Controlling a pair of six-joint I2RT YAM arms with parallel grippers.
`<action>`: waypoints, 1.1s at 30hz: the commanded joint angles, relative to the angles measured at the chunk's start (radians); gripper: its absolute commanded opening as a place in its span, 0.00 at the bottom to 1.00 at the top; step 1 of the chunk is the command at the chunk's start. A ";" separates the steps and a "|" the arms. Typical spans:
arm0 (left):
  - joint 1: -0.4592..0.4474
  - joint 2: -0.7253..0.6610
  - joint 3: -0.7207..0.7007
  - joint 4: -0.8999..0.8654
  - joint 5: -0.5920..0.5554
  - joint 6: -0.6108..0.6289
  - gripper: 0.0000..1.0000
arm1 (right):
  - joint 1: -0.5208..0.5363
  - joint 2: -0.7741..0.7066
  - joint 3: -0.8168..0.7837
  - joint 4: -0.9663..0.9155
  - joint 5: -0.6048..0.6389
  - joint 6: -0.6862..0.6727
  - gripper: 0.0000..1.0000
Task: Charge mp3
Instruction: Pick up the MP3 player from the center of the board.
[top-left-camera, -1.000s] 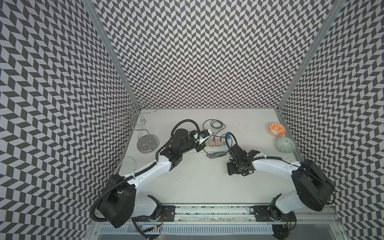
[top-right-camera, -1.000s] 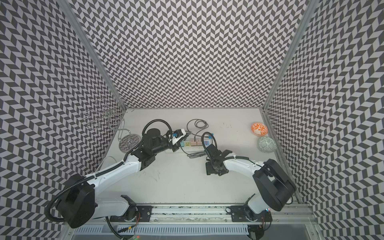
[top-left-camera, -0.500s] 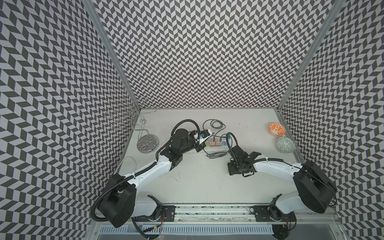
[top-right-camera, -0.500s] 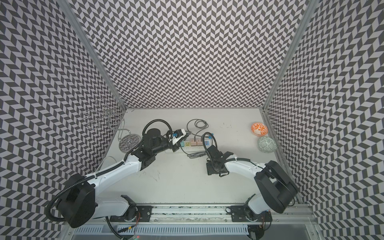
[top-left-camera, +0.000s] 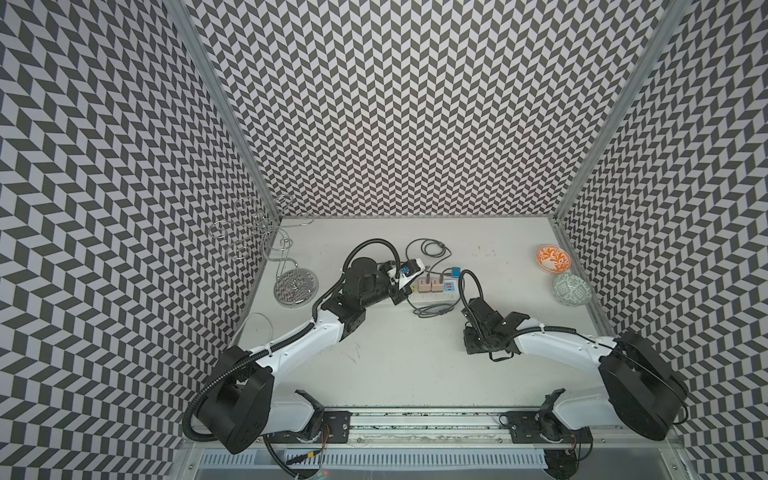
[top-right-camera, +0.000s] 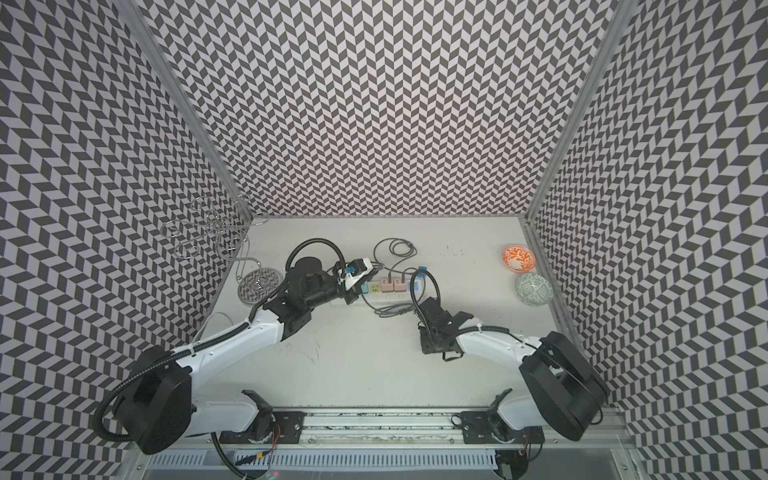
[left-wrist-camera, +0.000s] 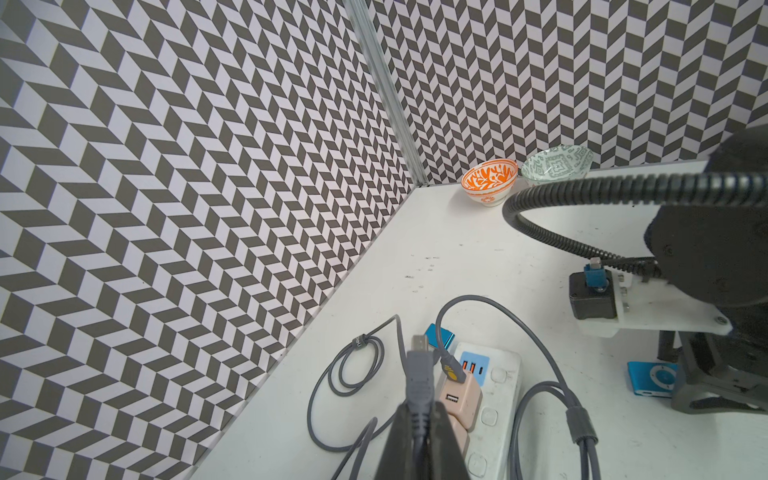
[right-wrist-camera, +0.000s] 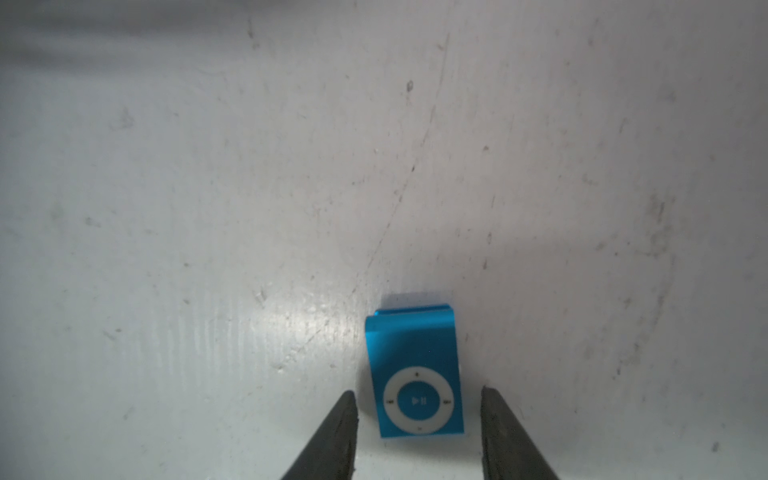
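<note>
A small blue mp3 (right-wrist-camera: 413, 353) with a white control ring lies flat on the white table. My right gripper (right-wrist-camera: 417, 392) points down over it. It is open, with one finger on each side of the player and a gap at both sides. The mp3 (left-wrist-camera: 652, 379) also shows in the left wrist view, beside the right arm. In both top views the right gripper (top-left-camera: 478, 347) hides it. My left gripper (left-wrist-camera: 419, 409) is shut on the grey cable plug (left-wrist-camera: 417, 365), whose metal tip sticks out past the fingertips. It hovers over the power strip (left-wrist-camera: 494, 399).
The white power strip (top-left-camera: 432, 289) holds two pink chargers (top-left-camera: 430, 286), with grey cables looped around it. A small blue block (top-left-camera: 453, 272) lies behind it. An orange bowl (top-left-camera: 552, 258) and a green bowl (top-left-camera: 572, 289) stand at the right. A wire stand (top-left-camera: 295, 286) is at the back left.
My right wrist has edged slightly toward the table's front. The left arm has held still with the plug.
</note>
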 joint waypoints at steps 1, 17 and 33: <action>0.004 -0.001 0.012 0.013 0.014 -0.007 0.02 | 0.008 0.015 -0.023 0.030 -0.010 -0.009 0.40; 0.005 0.007 0.020 -0.002 0.017 -0.003 0.02 | 0.000 -0.001 0.031 -0.006 -0.036 -0.025 0.24; -0.089 0.008 0.098 -0.151 -0.076 0.051 0.01 | -0.200 -0.120 0.498 -0.175 -0.201 -0.431 0.20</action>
